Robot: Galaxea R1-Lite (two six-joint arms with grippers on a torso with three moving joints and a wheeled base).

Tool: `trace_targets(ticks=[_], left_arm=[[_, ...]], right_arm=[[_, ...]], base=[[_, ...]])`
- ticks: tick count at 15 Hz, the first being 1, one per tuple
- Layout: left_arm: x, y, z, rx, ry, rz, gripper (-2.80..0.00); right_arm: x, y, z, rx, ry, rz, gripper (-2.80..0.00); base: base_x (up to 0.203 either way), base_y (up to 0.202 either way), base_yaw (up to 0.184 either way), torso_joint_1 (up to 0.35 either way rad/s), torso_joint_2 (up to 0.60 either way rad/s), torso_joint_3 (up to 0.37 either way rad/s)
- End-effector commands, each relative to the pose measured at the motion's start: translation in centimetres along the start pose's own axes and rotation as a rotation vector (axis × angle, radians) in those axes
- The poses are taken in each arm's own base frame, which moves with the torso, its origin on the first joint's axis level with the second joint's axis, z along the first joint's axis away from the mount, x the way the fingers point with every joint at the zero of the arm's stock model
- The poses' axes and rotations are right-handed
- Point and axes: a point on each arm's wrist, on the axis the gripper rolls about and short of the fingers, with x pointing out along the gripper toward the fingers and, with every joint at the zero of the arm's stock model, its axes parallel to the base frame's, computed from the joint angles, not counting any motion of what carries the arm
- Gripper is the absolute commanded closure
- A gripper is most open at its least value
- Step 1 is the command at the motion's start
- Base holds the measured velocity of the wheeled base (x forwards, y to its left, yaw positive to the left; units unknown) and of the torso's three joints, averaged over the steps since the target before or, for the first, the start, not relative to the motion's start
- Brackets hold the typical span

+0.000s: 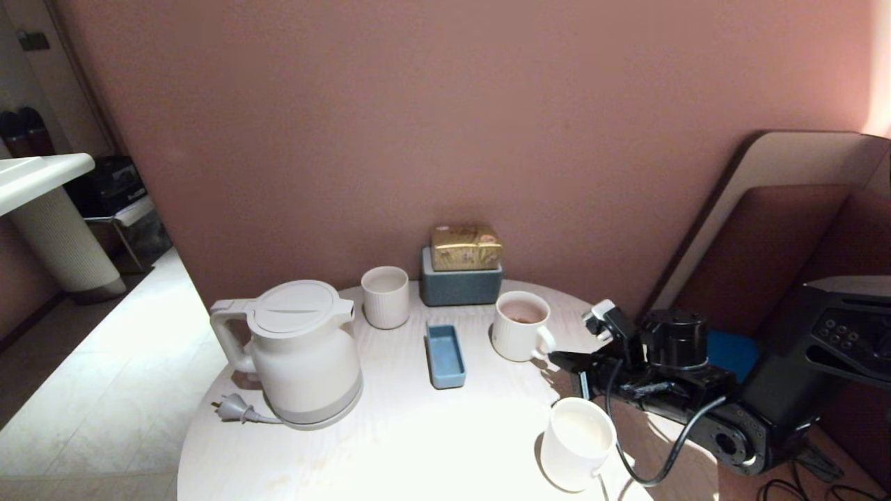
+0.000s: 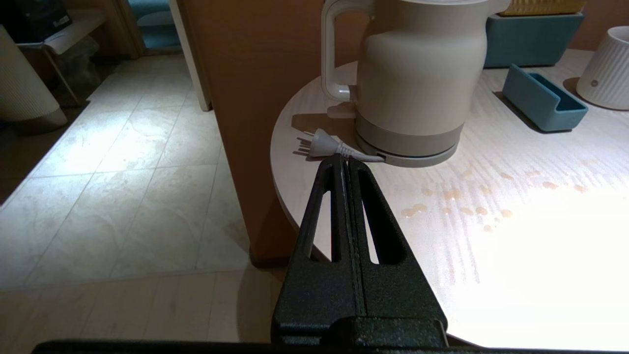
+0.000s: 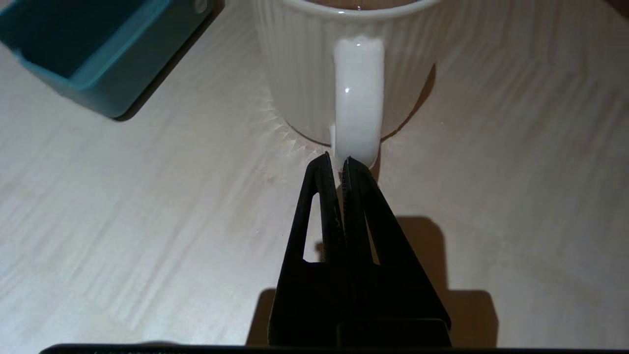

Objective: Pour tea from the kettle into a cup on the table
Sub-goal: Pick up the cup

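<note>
The cream-white kettle (image 1: 303,355) (image 2: 417,73) stands on its grey base at the left of the round pale table (image 1: 418,431), lid on. The ribbed white cup (image 1: 521,327) (image 3: 304,73) sits at the right middle with reddish-brown tea (image 1: 522,313) in it, its loop handle (image 3: 358,98) turned toward my right gripper (image 1: 558,360) (image 3: 337,164). That gripper is shut, low over the table, its tips right at the handle's lower end and holding nothing. My left gripper (image 2: 344,160) is shut and empty, off the table's near left edge, pointing at the kettle's plug (image 2: 319,145).
A handleless ribbed cup (image 1: 385,296) stands behind the kettle. A smooth white cup (image 1: 576,442) sits near the front right, beside my right arm. A small blue tray (image 1: 445,355) lies mid-table, and a grey-blue box (image 1: 459,285) with a gold packet stands at the wall. Spilled drops (image 2: 462,201) dot the table.
</note>
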Motion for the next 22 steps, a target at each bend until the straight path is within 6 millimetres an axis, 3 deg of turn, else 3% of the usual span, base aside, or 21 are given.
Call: trace_targets(ticks=[1, 16, 19, 22], left_arm=[[0.0, 0.0, 0.0, 0.000, 0.002, 0.000, 0.00], [0.0, 0.0, 0.0, 0.000, 0.000, 0.000, 0.00], [0.0, 0.0, 0.0, 0.000, 0.000, 0.000, 0.00], [0.0, 0.0, 0.0, 0.000, 0.000, 0.000, 0.00]], right_arm=[[0.6, -0.3, 0.3, -0.004, -0.017, -0.036, 0.00], [1.9, -3.3, 0.8, 0.069, -0.050, -0.206, 0.00], [1.4, -3.2, 1.1, 0.070, -0.054, -0.211, 0.00], [-0.8, -3.2, 2.3, 0.122, -0.057, -0.231, 0.00]], base=[[0.000, 0.000, 0.000, 0.000, 0.00, 0.000], [0.000, 0.000, 0.000, 0.000, 0.00, 0.000], [0.000, 0.000, 0.000, 0.000, 0.00, 0.000], [0.000, 0.000, 0.000, 0.000, 0.00, 0.000]])
